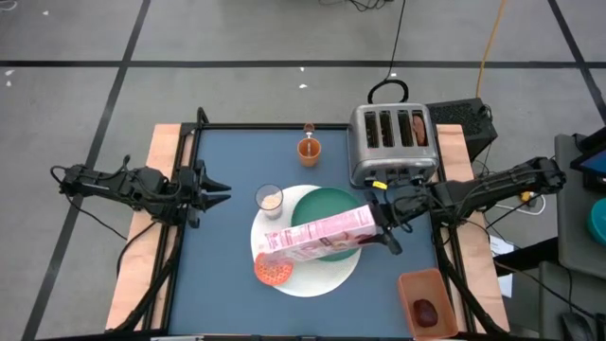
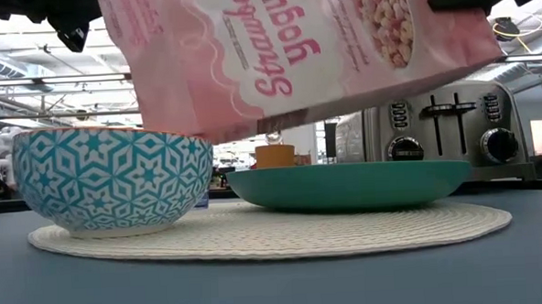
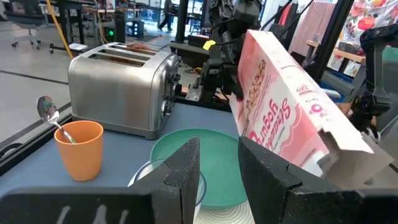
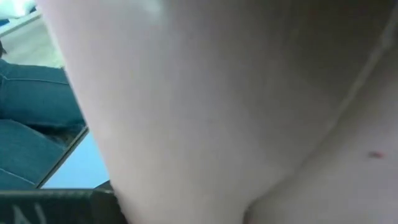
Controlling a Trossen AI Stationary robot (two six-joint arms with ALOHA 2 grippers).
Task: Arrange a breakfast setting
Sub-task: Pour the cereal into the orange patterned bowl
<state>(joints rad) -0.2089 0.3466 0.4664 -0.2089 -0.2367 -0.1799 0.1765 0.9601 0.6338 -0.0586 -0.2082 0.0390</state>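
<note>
A dark blue table top (image 1: 227,256) with pale wooden edges stands on a grey floor crossed by black lines; behind it, the low view shows a workshop with ceiling beams.

On the table lies one round white mat (image 1: 317,279). On the mat sit one green plate (image 1: 331,210) and one small orange cereal bowl (image 1: 273,272), whose outside carries a teal and white star pattern in the low view. One small milk glass (image 1: 270,199) stands at the mat's far-left edge. One orange cup (image 1: 309,149) stands farther back, with one silver spoon (image 3: 48,113) upright in it. One silver four-slot toaster (image 1: 393,142) stands at the back right, with brown food showing in the rightmost slot. One orange tray (image 1: 431,301) at the near right corner holds one piece of dark red food (image 1: 427,311).

The right gripper (image 1: 383,216) is clamped on the end of one pink cereal box (image 1: 317,237), held tilted over the plate with its open end above the bowl. The box reads "Strawberry" and "Yogurt", turned sideways in the low view.

The left gripper (image 1: 220,192) hovers over the table's left side, fingers slightly apart and holding nothing.
</note>
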